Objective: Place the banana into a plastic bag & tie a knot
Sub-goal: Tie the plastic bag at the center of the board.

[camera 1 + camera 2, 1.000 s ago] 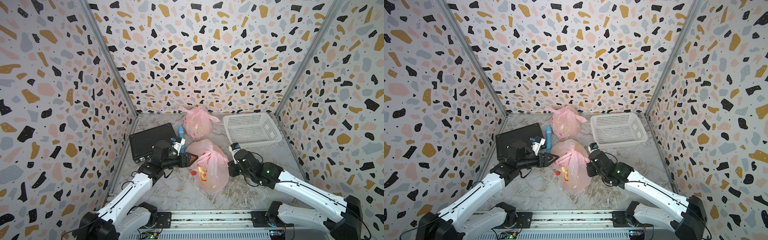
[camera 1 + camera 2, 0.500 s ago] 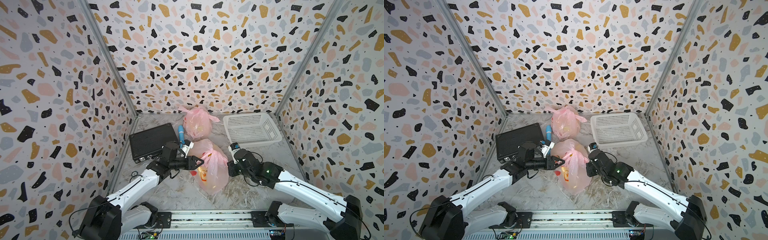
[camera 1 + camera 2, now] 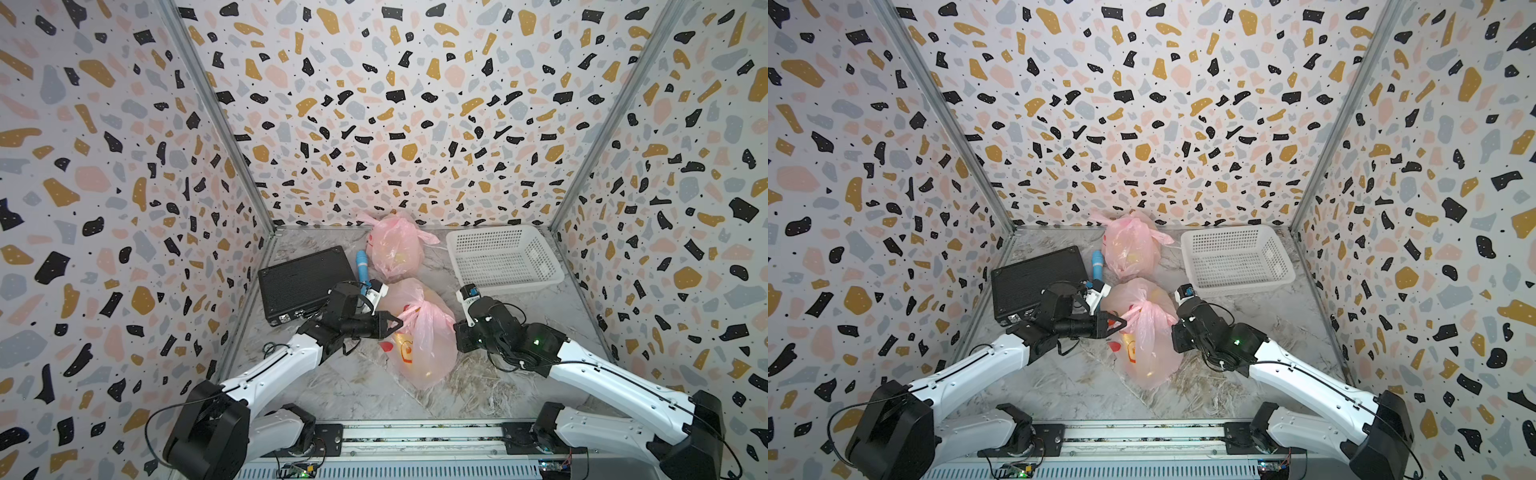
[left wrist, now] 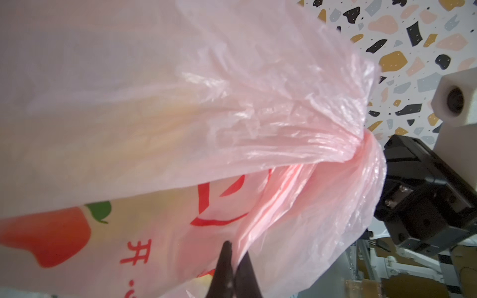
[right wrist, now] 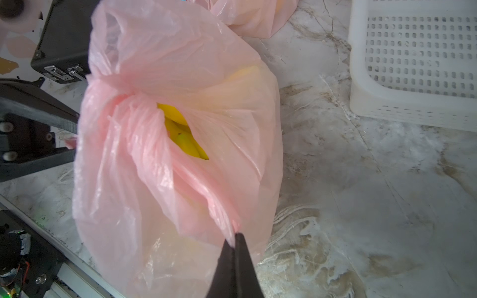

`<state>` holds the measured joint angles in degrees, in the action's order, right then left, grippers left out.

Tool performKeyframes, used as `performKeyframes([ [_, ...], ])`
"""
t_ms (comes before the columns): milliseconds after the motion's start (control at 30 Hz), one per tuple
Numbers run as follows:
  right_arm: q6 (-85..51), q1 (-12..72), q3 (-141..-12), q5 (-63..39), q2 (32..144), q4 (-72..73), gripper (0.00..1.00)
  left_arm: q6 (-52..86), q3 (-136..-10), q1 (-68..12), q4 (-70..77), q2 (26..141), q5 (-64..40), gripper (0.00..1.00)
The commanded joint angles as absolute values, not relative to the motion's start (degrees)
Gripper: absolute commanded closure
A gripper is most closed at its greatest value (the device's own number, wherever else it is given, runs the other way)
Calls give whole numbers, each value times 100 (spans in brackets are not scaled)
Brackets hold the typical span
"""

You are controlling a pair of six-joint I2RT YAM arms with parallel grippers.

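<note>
A pink plastic bag (image 3: 419,340) (image 3: 1148,345) with red print stands in the middle of the marble floor. The yellow banana (image 5: 184,134) shows inside it through a gap in the gathered top. My left gripper (image 3: 397,323) (image 4: 236,251) reaches in from the left, shut on a twisted handle of the bag. From the right, my right gripper (image 5: 234,238) is shut on the other handle strip. In both top views the bag hides its fingertips. The two handles cross in a bunched twist (image 4: 366,147) at the bag's top.
A second, tied pink bag (image 3: 395,247) sits at the back wall. A white perforated basket (image 3: 505,259) stands at the back right, and a black case (image 3: 303,282) at the back left. A blue cylinder (image 3: 361,266) lies beside the case. Patterned walls close three sides.
My left gripper has moved right to the bag's top and closed on a handle. The right gripper has kept its hold and barely moved.
</note>
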<state>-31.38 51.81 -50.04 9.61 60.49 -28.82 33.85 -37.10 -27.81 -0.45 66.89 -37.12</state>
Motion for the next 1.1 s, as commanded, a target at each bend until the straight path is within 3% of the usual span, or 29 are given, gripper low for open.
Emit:
performKeyframes([
  [0,-3124,5177,-5229,1088,5905,-3033,100,3168,-4058,-2797,-467,6120,-3030,100],
  [133,-2970,5182,-5260,1446,5711,-3068,100,2970,-4241,-2707,-1010,5574,-2033,100],
  [533,-3202,4883,-4952,2606,5249,-3791,100,2786,-4008,-1554,-1549,5007,-1799,100],
  [700,-3533,3767,-4203,1600,5276,-3732,100,2909,-3403,-1217,-1085,5267,-2018,100],
  [867,-3401,3727,-4308,1209,5132,-3562,100,2875,-3405,-1134,-930,5343,-2159,100],
  [1067,-3040,3727,-4839,439,4884,-3074,100,2759,-4442,-1123,-1401,5311,-2217,100],
])
